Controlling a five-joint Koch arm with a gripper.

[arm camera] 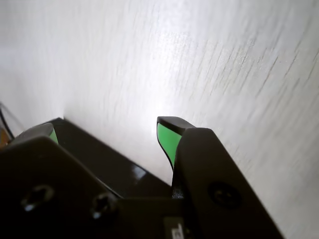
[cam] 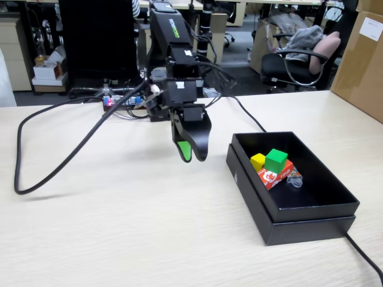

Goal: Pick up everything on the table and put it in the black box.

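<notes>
The arm (cam: 173, 60) is bending down over the middle of the table (cam: 119, 227). Its gripper (cam: 190, 156) is hanging above the smooth wood, jaws apart and holding nothing. The yellow cube (cam: 258, 160), green cube (cam: 276, 160) and red carton (cam: 276, 175) are sitting in the black box (cam: 311, 224), near its far left corner.

Fixed view: stood across the table (cam: 119, 227) from the arm, raised, angled down, at middling range. Wrist view: rode behind the gripper (arm camera: 107, 130), aimed past its tips, very near. Shared: gripper tips and bare tabletop.
</notes>
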